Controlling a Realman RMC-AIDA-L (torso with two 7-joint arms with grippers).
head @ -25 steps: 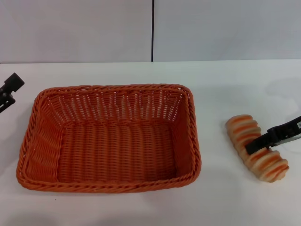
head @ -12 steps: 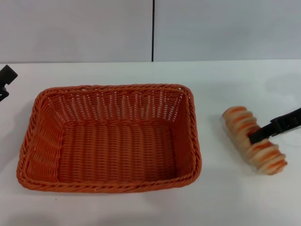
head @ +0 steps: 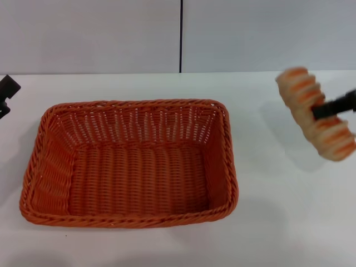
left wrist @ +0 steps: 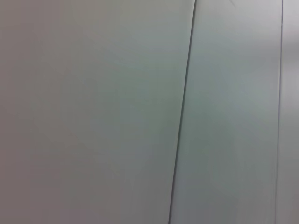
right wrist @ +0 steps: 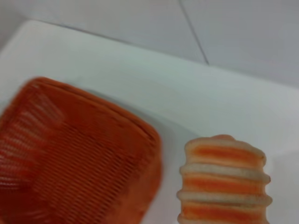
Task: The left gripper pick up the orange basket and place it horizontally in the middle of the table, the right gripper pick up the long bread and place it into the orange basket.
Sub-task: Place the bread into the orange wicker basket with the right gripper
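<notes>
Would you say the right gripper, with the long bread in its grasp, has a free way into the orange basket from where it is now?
Probably yes. The right gripper holds the long bread lifted above the table, to the right of the orange basket. The basket is open-topped and empty, and nothing stands between them. The left gripper sits at the far left edge.

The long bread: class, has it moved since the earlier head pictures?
Yes. The long bread, held by the right gripper, has risen off the table, now level with the orange basket's far rim.
</notes>
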